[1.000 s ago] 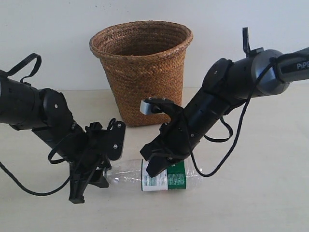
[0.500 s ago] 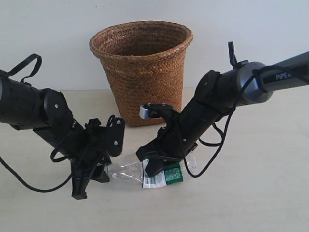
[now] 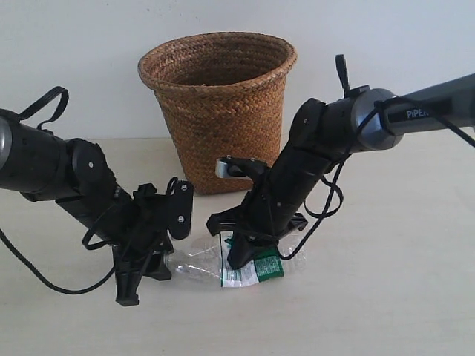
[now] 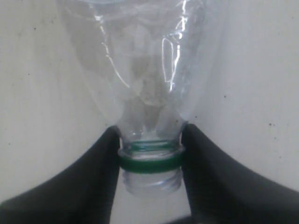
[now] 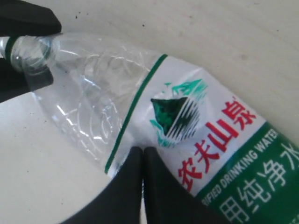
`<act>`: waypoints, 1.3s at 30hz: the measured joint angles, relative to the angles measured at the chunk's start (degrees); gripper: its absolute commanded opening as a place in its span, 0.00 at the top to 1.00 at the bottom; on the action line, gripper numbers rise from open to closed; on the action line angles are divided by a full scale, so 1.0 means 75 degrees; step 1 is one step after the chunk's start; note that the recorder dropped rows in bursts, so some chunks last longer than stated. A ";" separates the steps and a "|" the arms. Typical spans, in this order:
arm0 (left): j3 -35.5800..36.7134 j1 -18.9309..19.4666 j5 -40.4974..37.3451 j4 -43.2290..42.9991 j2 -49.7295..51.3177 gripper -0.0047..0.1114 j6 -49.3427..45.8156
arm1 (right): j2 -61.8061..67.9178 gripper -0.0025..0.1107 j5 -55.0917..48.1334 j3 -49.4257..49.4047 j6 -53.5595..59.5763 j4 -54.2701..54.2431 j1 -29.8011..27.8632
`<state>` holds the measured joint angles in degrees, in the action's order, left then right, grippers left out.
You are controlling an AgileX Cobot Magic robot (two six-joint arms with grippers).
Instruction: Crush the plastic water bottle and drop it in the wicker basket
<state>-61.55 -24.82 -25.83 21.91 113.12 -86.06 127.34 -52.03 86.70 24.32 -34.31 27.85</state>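
The jaws of the left gripper [image 4: 150,136] are closed on the neck of the plastic water bottle [image 3: 194,263], one finger on each side at the green ring [image 4: 150,161]. The jaws of the right gripper [image 5: 142,153] are brought together, tips touching, and set against the bottle's body at the edge of the label [image 3: 260,268]. The bottle is laid on its side on the table [image 3: 386,297], its clear body crumpled. Behind it, apart from it, the wicker basket [image 3: 223,126] is stood upright.
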 measured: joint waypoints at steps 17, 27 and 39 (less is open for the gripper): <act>-0.0014 -0.0076 -0.0033 0.0247 0.0042 0.92 0.0014 | -0.0273 0.98 -0.0767 -0.0086 0.1280 -0.0459 -0.0416; -0.0014 -0.0076 -0.0172 0.0155 0.0073 0.92 0.0044 | -0.1047 0.98 -0.1377 -0.0236 0.4359 -0.0703 -0.0509; -0.0014 -0.0076 -0.0248 0.0108 0.0073 0.92 0.0044 | -0.0887 0.98 -0.0647 -0.0236 0.5085 -0.2284 -0.0266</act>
<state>-61.66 -25.40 -27.69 22.72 113.67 -85.73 120.69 -56.88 84.93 62.46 -51.44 25.85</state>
